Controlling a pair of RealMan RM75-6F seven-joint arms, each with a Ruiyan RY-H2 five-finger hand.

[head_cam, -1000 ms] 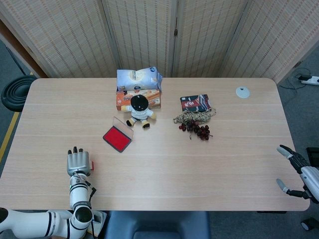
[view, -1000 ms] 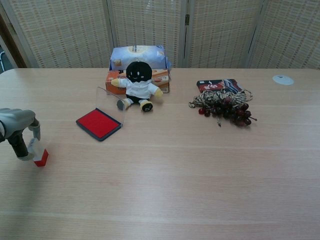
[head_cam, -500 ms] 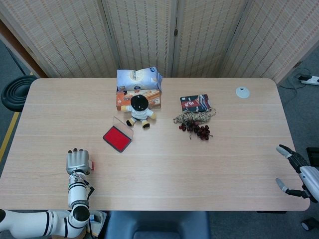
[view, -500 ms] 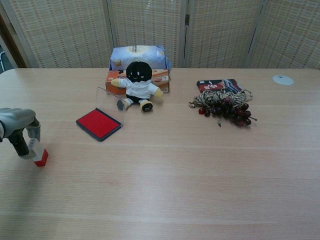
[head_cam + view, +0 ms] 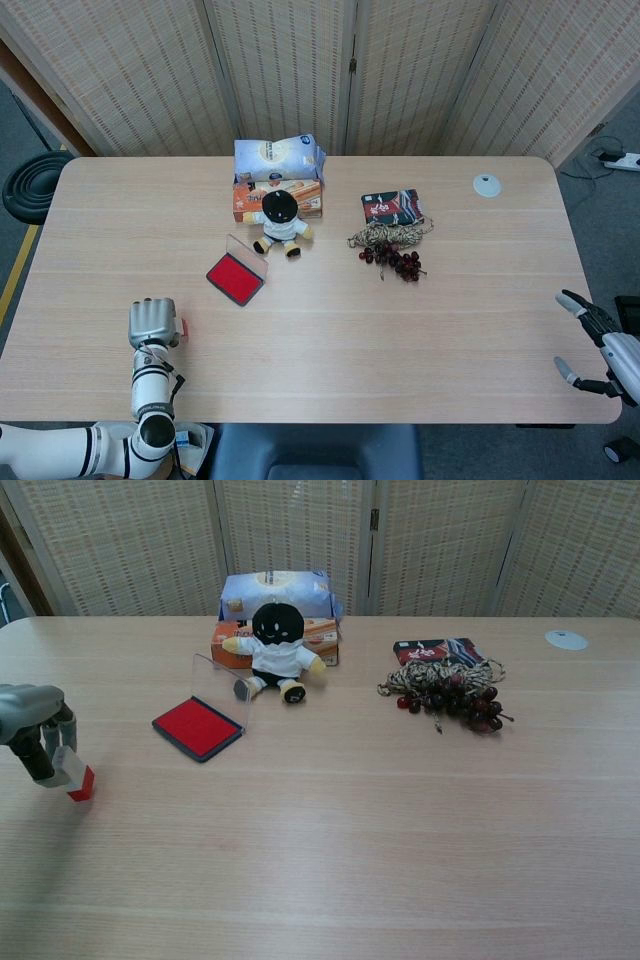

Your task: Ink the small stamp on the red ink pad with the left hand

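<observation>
Left hand [image 5: 30, 735] fingers grasping small stamp [image 5: 76, 776], right hand [image 5: 600, 350] fingers released, labels unreadable

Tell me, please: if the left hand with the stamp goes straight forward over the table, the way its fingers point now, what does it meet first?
Probably nothing: the left hand points toward the far table edge, and the red ink pad lies off to its right. Depth is hard to judge.

Left hand [image 5: 153, 323] curls over the small stamp [image 5: 183, 331] near the table's [image 5: 330, 340] front edge, the red ink pad [image 5: 236, 277] well apart, lid up.
</observation>
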